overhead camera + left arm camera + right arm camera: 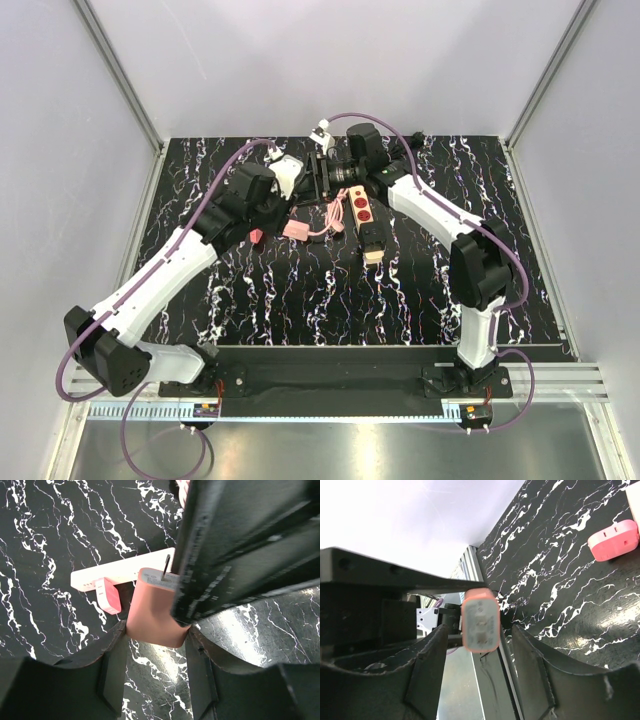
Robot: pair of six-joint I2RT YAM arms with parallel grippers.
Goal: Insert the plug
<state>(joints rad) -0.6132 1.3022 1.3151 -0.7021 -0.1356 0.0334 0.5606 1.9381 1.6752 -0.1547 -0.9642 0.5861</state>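
A pink plug (152, 615) sits between my left gripper's (156, 640) fingertips, its metal prongs pointing away from the wrist. The same plug's pronged face (480, 621) shows in the right wrist view, between my right gripper's (477, 645) open fingers with a gap on each side. In the top view my left gripper (298, 195) and right gripper (325, 180) meet at the back middle of the table. The cream power strip (360, 208) with red sockets lies just right of them.
A second pink plug with a cable (297, 230) and a small red piece (256, 236) lie on the black marble table (300, 300). A pink adapter (108, 595) lies against a white bar (115, 575); the adapter also shows in the right wrist view (612, 540). A camera rig (340, 175) stands at the back.
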